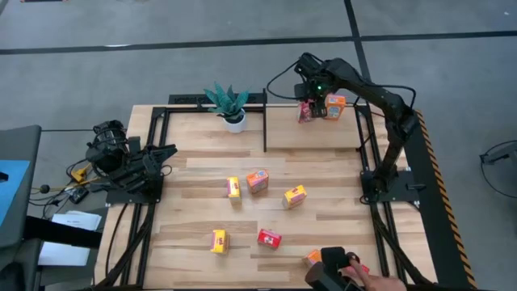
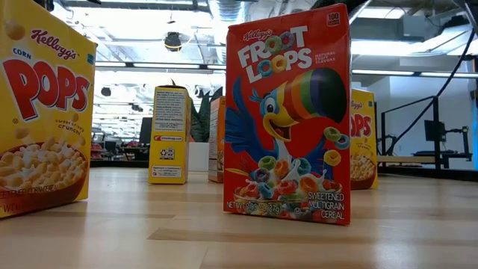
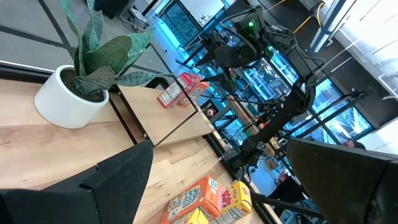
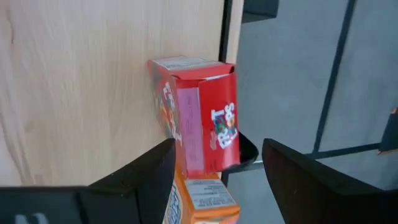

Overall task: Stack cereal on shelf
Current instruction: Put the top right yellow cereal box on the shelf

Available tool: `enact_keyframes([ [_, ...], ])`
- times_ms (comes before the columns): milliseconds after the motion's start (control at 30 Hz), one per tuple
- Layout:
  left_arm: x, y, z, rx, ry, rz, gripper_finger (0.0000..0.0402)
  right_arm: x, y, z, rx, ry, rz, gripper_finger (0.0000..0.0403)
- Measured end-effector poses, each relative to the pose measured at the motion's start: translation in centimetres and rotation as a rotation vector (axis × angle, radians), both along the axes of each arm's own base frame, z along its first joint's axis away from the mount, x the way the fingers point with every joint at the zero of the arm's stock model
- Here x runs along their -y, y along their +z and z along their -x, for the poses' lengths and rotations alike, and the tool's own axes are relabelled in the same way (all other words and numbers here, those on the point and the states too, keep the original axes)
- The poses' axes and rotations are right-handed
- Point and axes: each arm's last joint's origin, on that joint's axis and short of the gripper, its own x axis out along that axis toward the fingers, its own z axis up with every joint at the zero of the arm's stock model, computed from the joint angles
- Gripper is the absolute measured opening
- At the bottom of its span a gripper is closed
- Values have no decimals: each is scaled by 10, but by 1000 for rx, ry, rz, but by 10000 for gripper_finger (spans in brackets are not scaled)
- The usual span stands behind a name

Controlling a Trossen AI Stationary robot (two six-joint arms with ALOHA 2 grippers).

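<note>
Where the shelf (image 1: 279, 133) ends, right gripper (image 1: 315, 107) spread over a red cereal box (image 1: 305, 112); left gripper (image 1: 166, 153) wide apart.

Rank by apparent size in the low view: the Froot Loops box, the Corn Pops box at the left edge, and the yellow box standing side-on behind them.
1. Froot Loops box
2. Corn Pops box, cut off by the frame and nearest the camera, so its rank is unsure
3. Side-on yellow box, smallest, farther back

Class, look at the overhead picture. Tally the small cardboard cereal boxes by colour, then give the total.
Yellow cardboard cereal boxes: 3
Red cardboard cereal boxes: 3
Orange cardboard cereal boxes: 3, one of them partly hidden
Total: 9
</note>
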Motion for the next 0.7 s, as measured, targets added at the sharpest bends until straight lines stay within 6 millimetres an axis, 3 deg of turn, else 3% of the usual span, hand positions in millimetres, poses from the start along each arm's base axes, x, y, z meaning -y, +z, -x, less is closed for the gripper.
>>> enact_keyframes([
  [167, 0, 0, 0, 0, 0, 0, 359, -19, 23, 8, 106, -40, -12, 266],
  [367, 0, 0, 0, -4, 0, -6, 359, -70, 49, -4, 346, 44, -178, 266],
  [700, 0, 0, 0, 0, 0, 0, 359, -165, 44, -50, 322, 330, -301, 266],
])
